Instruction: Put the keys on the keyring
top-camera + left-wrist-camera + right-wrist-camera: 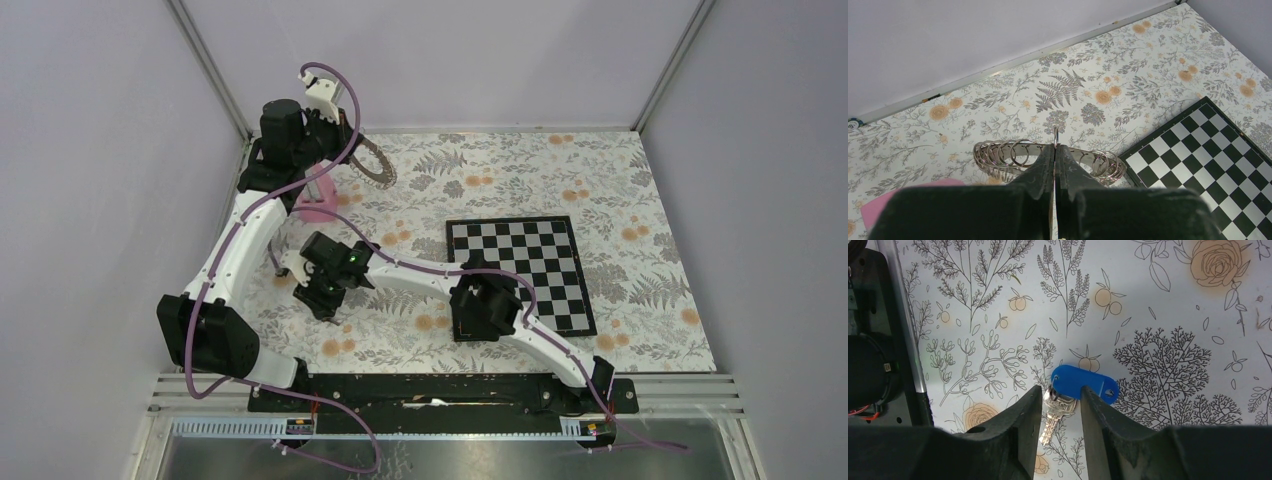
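Left fingers (1040, 170): pressed together, pinching the thin wire of the keyring (1003, 152).
Keyring: sticks out past the fingertips at the far left of the counter (610, 180), close to the back wall (450, 60). Small silver loops are bunched on either side of the grip.
Right fingers (1018, 430): spread, one on each side of the key (1083, 382), with slim gaps to the metal blade.
Key: lies flat on the counter, blue head angled away to the right, blade pointing back between the fingertips.
Edges near the key: dark machinery with a metal rod (905, 325) stands close on the left.
Open room: bare floral counter lies beyond and to the right of the key.
Chessboard (520, 270): well to the right of both hands.
Pink item (318, 208): just beside the keyring, on the near side.
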You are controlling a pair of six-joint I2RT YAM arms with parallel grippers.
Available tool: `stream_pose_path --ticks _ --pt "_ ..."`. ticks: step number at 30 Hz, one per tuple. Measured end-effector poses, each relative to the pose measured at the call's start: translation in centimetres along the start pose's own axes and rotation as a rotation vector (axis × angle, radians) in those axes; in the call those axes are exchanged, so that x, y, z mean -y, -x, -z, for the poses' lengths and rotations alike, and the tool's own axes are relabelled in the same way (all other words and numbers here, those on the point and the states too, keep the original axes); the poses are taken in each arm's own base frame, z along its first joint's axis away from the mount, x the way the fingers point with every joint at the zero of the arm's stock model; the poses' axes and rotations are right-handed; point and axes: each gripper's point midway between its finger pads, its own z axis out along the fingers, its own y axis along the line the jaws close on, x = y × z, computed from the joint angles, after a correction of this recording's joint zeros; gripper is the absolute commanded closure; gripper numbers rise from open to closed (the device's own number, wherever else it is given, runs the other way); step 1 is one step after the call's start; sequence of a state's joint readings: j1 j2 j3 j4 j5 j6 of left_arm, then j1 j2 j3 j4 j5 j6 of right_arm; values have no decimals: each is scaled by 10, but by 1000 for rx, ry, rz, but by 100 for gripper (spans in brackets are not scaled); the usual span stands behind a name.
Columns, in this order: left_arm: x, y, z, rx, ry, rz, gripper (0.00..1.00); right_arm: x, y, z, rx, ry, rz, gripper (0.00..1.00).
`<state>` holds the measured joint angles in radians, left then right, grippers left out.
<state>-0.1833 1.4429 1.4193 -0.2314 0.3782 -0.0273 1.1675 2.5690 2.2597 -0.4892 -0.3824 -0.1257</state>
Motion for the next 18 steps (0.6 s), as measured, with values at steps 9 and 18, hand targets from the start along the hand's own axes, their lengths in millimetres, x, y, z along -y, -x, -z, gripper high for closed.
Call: stream_pose_path --ticks 9,18 --pt "1 -1 0 -2 -6 1 100 -6 0 -3 -4 3 13 62" --pt "2 -1 0 -2 -12 1 100 -9 0 -5 -8 -13 38 67"
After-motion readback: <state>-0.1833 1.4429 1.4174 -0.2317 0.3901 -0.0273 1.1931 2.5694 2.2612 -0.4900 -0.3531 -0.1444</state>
